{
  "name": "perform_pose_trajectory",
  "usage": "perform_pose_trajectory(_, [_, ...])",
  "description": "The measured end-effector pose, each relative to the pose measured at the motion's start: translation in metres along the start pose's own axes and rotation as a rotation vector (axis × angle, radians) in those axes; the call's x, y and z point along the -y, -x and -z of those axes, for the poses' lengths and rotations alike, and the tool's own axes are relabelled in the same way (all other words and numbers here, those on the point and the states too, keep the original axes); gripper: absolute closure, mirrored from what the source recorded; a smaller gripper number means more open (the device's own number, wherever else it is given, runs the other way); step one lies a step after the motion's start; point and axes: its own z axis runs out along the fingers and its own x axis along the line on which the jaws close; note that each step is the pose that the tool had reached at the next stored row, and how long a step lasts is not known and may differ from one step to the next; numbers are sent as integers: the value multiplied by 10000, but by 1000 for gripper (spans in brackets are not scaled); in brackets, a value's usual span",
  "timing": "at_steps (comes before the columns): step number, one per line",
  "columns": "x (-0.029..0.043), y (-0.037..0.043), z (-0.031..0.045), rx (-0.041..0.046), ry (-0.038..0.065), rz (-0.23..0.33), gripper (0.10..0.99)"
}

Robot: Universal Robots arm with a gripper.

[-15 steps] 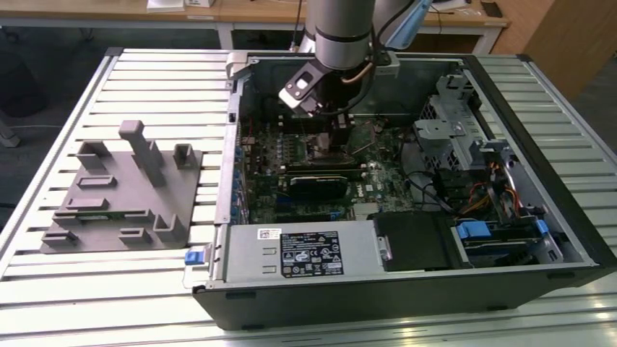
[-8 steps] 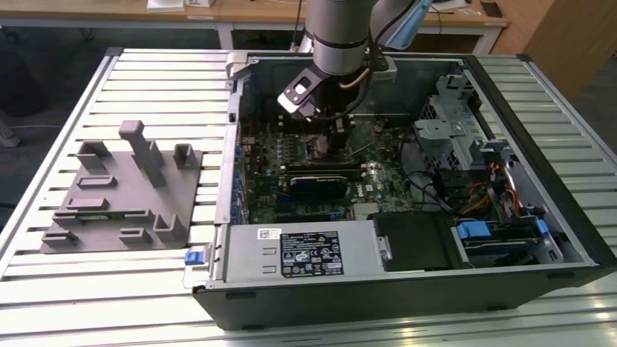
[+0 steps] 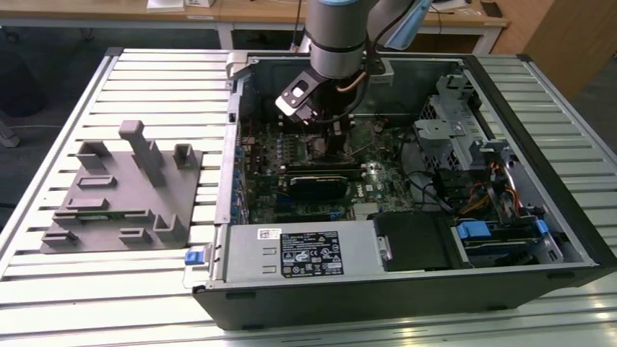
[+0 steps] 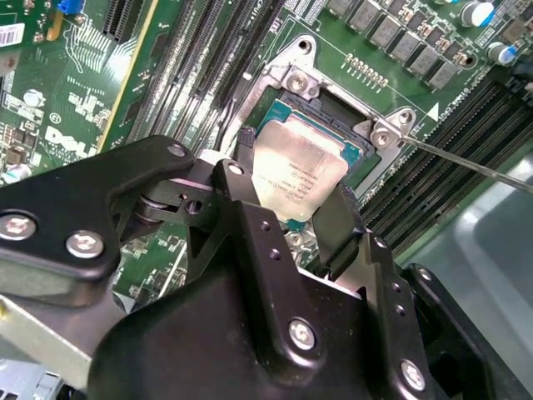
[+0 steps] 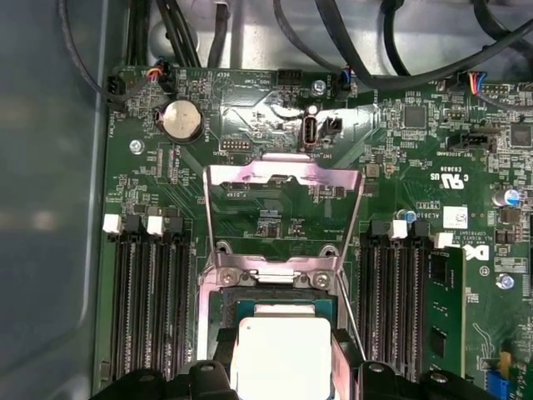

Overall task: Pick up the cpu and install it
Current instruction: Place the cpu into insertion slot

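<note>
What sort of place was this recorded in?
Probably a robotics lab or workshop: an open computer case lies on a slatted metal table, a grey fixture beside it, wooden desks behind.

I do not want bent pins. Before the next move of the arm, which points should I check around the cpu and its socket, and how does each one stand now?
1. Load plate swung up, off the socket: ok.
2. Lever released, standing off to the side: ok.
3. Gripper shut on two opposite edges of the cpu: ok.
4. cpu over the socket opening: ok.
5. cpu lying flat and fully seated: cannot tell.
6. cpu corner mark matching the socket: cannot tell.
</note>
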Motion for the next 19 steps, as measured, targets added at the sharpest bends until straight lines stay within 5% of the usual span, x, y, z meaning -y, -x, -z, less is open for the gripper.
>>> perform_pose_trajectory(19, [-6,-6,-69,1,-1,-8,557])
